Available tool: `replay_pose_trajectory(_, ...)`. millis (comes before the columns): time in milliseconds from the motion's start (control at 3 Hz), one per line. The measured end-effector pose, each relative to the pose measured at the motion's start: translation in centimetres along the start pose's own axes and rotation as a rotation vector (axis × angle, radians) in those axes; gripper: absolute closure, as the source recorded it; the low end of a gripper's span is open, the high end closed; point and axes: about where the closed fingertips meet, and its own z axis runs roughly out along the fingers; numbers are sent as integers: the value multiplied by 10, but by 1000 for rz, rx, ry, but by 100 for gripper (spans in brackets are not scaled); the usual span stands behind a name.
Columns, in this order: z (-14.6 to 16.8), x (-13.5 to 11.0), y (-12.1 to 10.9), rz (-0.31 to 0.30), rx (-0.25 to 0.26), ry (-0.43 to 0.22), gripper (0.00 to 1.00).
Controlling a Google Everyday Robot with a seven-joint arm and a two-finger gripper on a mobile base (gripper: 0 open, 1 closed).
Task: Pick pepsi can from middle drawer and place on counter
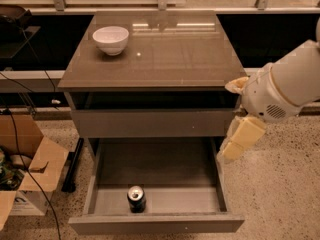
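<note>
The pepsi can (136, 199) stands upright near the front of the open middle drawer (155, 223), a little left of its middle. The counter (155, 49) tops the cabinet above it. My gripper (241, 137) hangs at the right, just over the drawer's right wall and below the counter's front right corner. It is well to the right of the can and higher than it. The white arm (285, 86) reaches in from the right edge.
A white bowl (110, 39) sits on the counter's back left. A closed plain drawer front (152, 122) lies above the open drawer. An open cardboard box (25, 169) and cables are on the floor at left. Speckled floor lies to the right.
</note>
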Motion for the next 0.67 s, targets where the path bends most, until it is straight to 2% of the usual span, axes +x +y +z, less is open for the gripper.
replay_pose_trajectory(333,-1,-6,0,1,7,-27,0)
replay_pose_trajectory(667,-1,-6,0,0,7,-23,0)
